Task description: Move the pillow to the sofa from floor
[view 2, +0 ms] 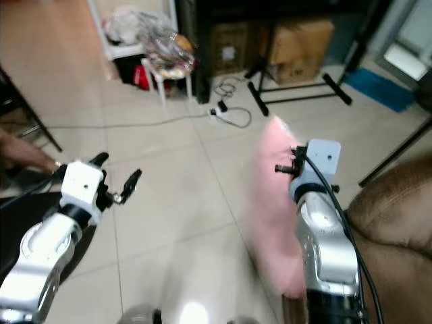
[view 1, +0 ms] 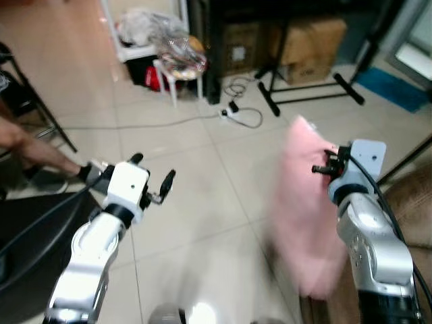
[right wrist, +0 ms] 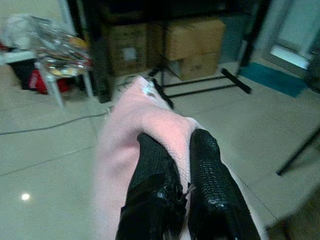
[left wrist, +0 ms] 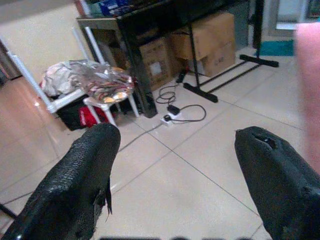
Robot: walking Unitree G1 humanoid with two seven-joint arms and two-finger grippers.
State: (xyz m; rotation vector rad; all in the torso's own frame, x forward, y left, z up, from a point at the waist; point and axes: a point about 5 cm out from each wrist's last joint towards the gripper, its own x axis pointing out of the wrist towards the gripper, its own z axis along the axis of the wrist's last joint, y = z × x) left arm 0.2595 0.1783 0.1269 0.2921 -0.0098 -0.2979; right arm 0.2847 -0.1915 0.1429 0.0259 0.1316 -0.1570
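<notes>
Right gripper (view 2: 287, 162) apparently holds blurred pink pillow (view 2: 273, 202) beside sofa (view 2: 391, 223).

A soft pink pillow (view 1: 307, 216) is being held upright off the tiled floor, pinched near its top, just beside a brown sofa (view 2: 391, 223).

The pillow (right wrist: 135, 130) appeared as soft, matt pink fleece-like cloth. The right gripper (right wrist: 182, 165) fingers showed a black, finely textured rubbery surface, as did those of the left gripper (left wrist: 175, 165). Both arms had smooth silver casings with a slight sheen. The floor (view 1: 202, 196) was glossy pale tile. The sofa (view 2: 391, 209) looked like matt brown fabric. The boxes (left wrist: 205, 42) were plain cardboard.
</notes>
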